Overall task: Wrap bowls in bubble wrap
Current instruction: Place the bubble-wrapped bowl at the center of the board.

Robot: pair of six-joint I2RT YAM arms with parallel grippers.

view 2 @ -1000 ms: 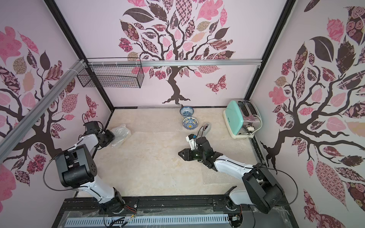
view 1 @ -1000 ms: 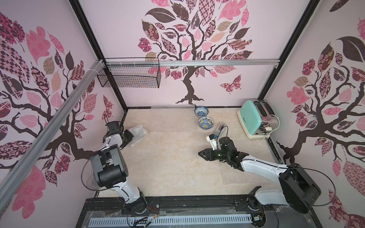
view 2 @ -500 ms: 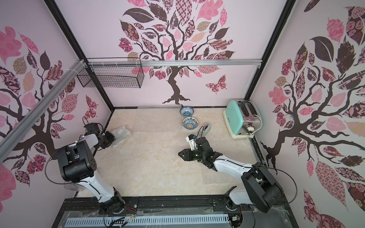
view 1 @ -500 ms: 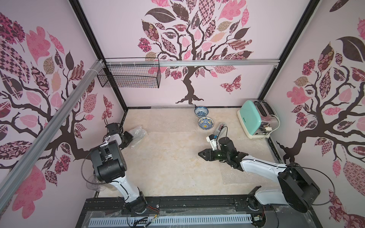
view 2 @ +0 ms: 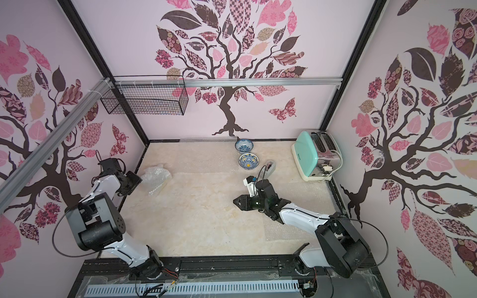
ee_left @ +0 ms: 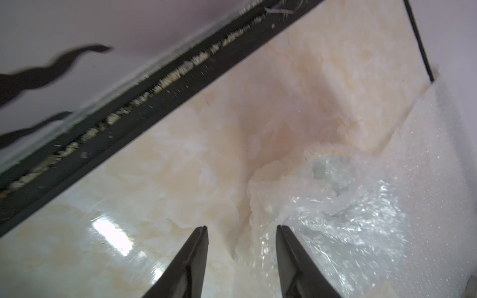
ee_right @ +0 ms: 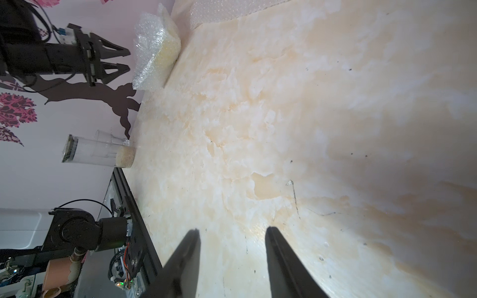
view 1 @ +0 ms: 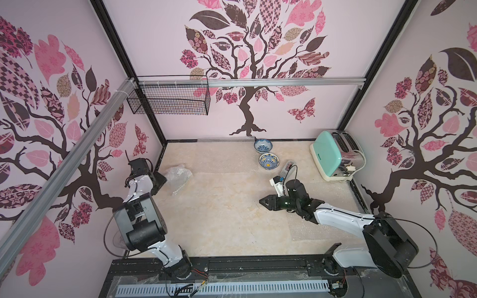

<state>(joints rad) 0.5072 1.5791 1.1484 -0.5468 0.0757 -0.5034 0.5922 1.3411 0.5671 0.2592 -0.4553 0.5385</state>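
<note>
The left claw (ee_right: 128, 60) has its jaws parted and grips nothing, tips aimed at the crumpled bubble-wrap bundle (view 1: 178, 175) just to its right, at the left side of the table (view 1: 219, 219); whether they touch it I cannot tell. The right claw (ee_right: 231, 229) hangs low right of centre, jaws apart and empty over bare table. Beyond it, by the far wall, sit the blue bowl (view 1: 262, 146) and yellow-centred bowl (view 1: 269, 162), unwrapped, well right of the bundle.

Bright, even light; left wrist view blurred, glary.
</note>
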